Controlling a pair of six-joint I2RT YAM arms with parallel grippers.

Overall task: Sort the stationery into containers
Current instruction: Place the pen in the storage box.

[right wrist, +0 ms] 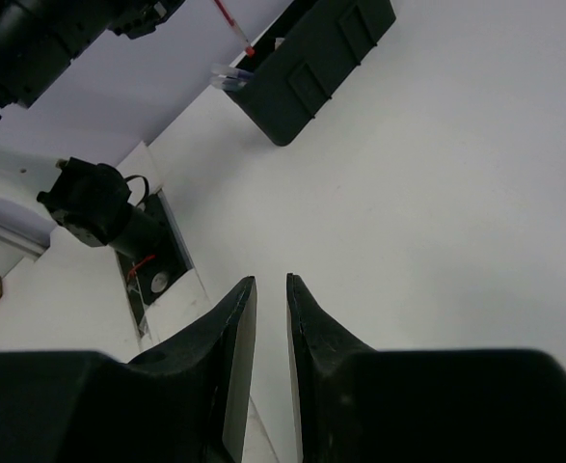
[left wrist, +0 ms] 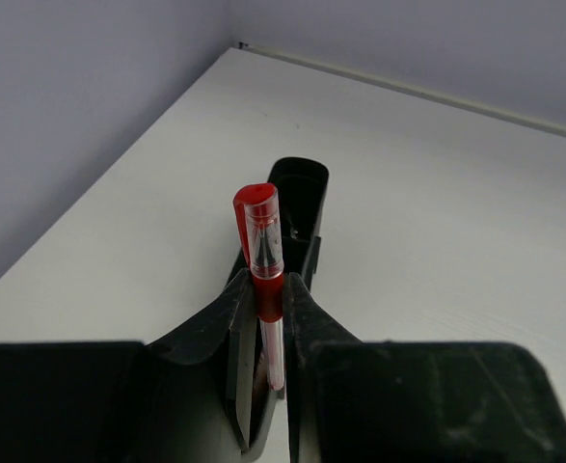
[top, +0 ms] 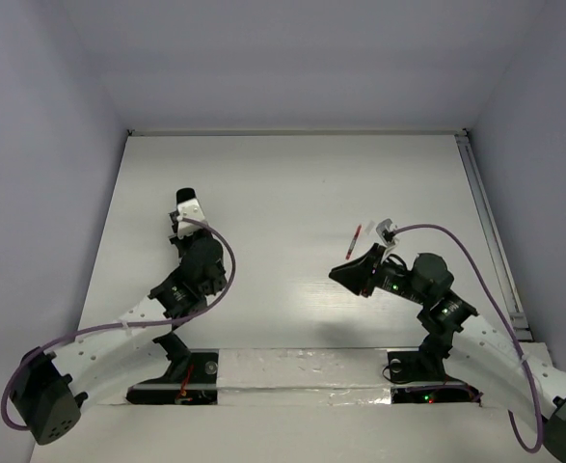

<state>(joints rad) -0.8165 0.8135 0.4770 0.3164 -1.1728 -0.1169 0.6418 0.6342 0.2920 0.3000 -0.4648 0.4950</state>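
Left wrist view: your left end effector [left wrist: 271,311] pinches a red-and-white pen [left wrist: 263,241], cap end out, close by the narrow black box [left wrist: 302,188] on the white table [left wrist: 437,222], pale grey walls [left wrist: 70,96] meeting behind. Your right end effector [right wrist: 270,289] hangs slightly parted, gripping nothing.

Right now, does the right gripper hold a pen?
No, the right gripper shows only bare white table between its slightly parted jaws.

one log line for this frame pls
left gripper: shut on red pen, cap forward | black box: just beyond pen, pen not yet in | right gripper: slightly open, empty, above table
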